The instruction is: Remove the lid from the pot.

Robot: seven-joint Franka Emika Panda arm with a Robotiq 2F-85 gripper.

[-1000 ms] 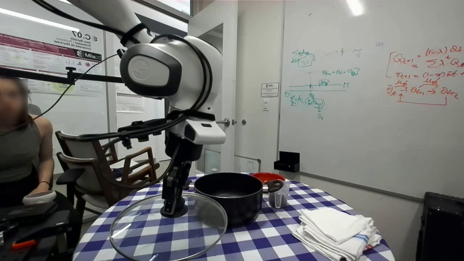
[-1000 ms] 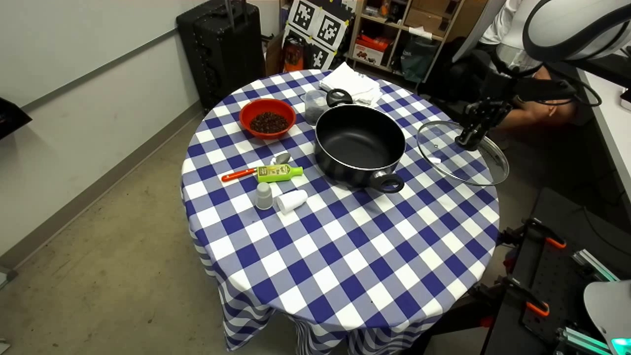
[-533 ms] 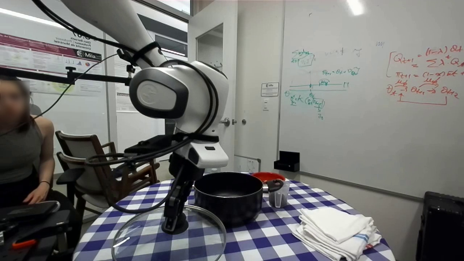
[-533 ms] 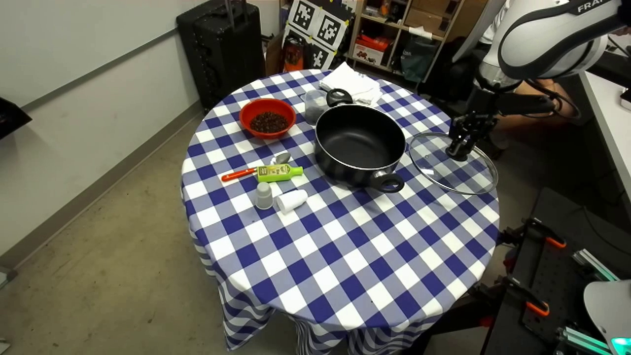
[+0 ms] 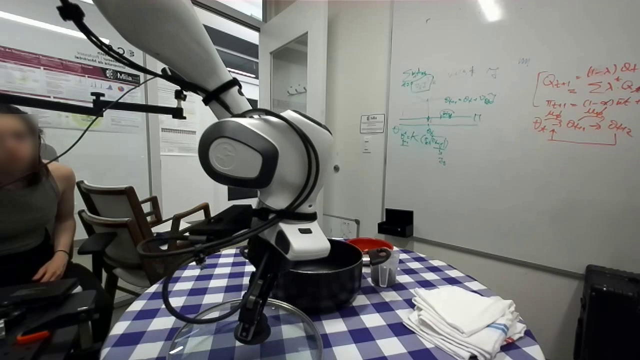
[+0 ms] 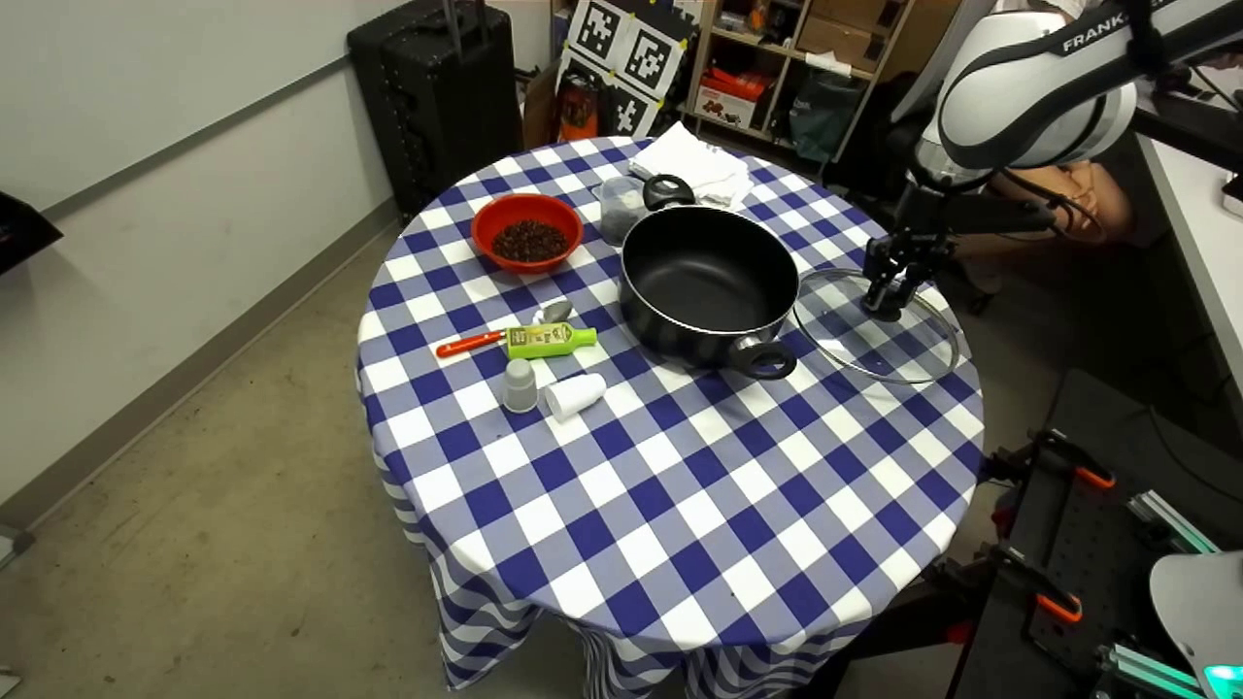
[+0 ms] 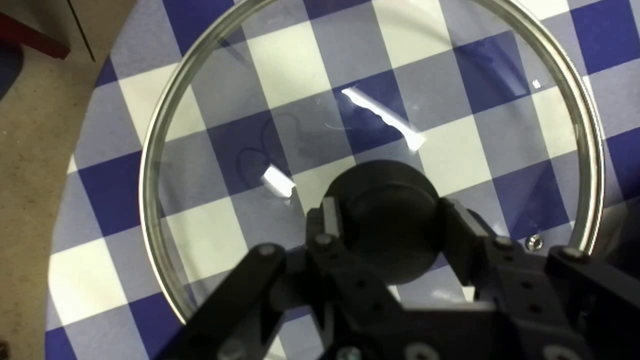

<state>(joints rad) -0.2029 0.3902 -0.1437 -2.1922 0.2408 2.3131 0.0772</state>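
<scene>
The black pot (image 6: pixel 714 277) stands uncovered on the checked tablecloth; it also shows in an exterior view (image 5: pixel 325 290), partly behind the arm. The clear glass lid (image 6: pixel 835 330) is beside the pot, almost level, low at the table's edge. I cannot tell whether it touches the cloth. The lid also shows in an exterior view (image 5: pixel 295 335), its lower part cut off. In the wrist view my gripper (image 7: pixel 387 220) has its fingers on both sides of the black knob (image 7: pixel 382 175) of the lid (image 7: pixel 310 120). My gripper also shows in both exterior views (image 5: pixel 252 325) (image 6: pixel 886 296).
A red bowl (image 6: pixel 529 233), a clear cup (image 6: pixel 620 209) and folded white towels (image 6: pixel 694 165) stand around the pot. A green bottle (image 6: pixel 550 341), a red-handled utensil (image 6: pixel 471 345) and two small shakers (image 6: pixel 576 396) lie or stand nearer. The table edge (image 7: pixel 65 225) is close to the lid.
The arm and the lid have come down toward the table and moved somewhat closer to the pot. The knob has stayed between the fingers. The pot has not moved.
</scene>
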